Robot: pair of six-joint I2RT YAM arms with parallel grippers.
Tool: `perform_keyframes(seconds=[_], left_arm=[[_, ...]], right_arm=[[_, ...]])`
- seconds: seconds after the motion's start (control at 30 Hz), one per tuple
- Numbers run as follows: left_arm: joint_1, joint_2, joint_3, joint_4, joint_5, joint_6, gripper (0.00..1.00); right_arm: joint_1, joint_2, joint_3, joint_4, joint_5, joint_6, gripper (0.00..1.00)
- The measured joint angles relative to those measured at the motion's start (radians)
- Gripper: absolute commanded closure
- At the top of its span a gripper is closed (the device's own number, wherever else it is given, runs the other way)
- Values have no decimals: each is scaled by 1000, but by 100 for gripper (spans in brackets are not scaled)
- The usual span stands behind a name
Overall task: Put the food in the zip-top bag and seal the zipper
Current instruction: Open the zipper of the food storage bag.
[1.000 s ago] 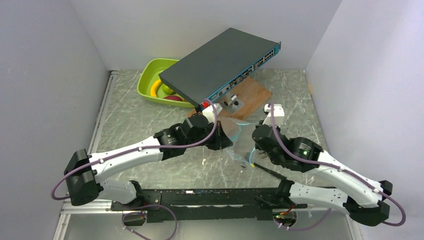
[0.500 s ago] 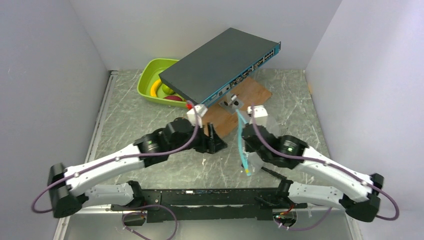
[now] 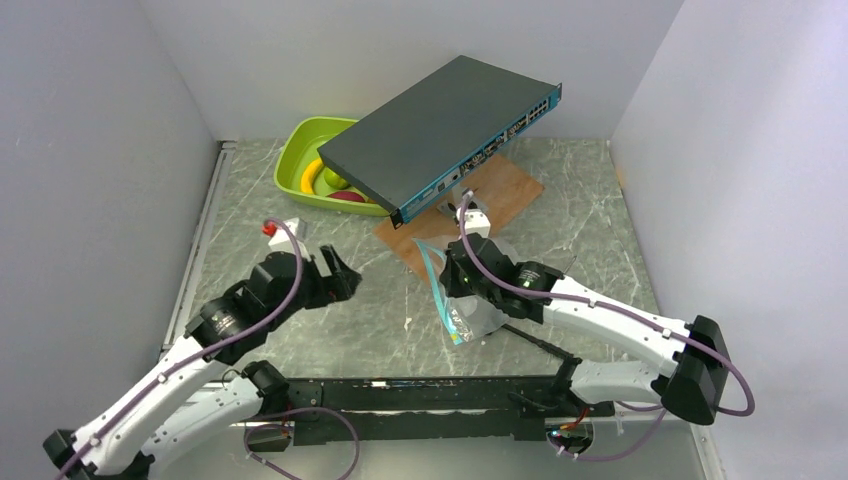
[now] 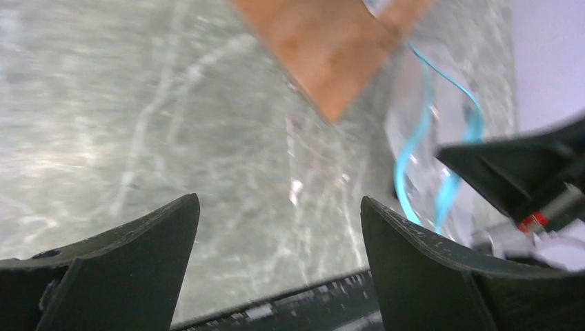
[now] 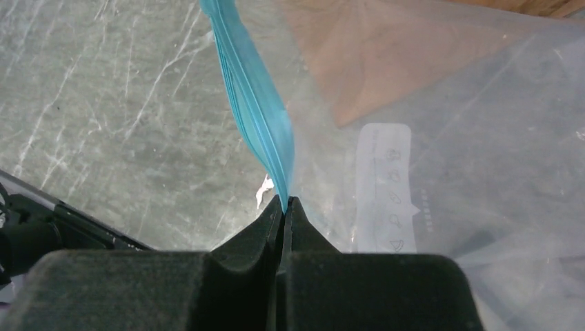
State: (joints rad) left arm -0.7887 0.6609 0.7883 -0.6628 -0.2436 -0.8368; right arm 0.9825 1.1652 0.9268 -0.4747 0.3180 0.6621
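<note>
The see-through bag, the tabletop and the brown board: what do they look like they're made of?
Zip-top bag: thin, clear, glossy plastic; what lies behind shows through it, and it creases. Its zipper looks like thicker teal plastic.
Tabletop: grey-green with white veins, marble-like, perhaps only a printed sheet.
Board: brown and matte, probably wood or fibreboard.

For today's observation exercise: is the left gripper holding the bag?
No: the left gripper stands open and empty, away from the zip-top bag.

left gripper (image 3: 340, 272) released zip-top bag (image 3: 474, 316), withdrew left
</note>
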Motion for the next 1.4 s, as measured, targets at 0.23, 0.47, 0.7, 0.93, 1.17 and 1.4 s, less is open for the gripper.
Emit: perform_keyframes(seconds=[0.23, 0.47, 0.7, 0.93, 1.17, 1.4], left_arm=[[450, 24, -43, 48, 145, 119, 15], [561, 20, -385, 534, 506, 38, 15], [81, 94, -460, 811, 491, -13, 18], [-80, 177, -438, 1024, 238, -29, 32], [-153, 305, -402, 1062, 74, -60, 44], [-164, 373, -357, 1061, 39, -83, 42]], right_arm=[[-83, 1, -51, 87, -106, -2, 100], [-116, 13, -51, 132, -207, -13, 100], [-116, 13, -51, 182, -301, 6, 100], [-116, 11, -58, 193, -345, 35, 100], [-116, -18, -74, 192, -354, 46, 100], [-116, -22, -74, 192, -353, 46, 100]])
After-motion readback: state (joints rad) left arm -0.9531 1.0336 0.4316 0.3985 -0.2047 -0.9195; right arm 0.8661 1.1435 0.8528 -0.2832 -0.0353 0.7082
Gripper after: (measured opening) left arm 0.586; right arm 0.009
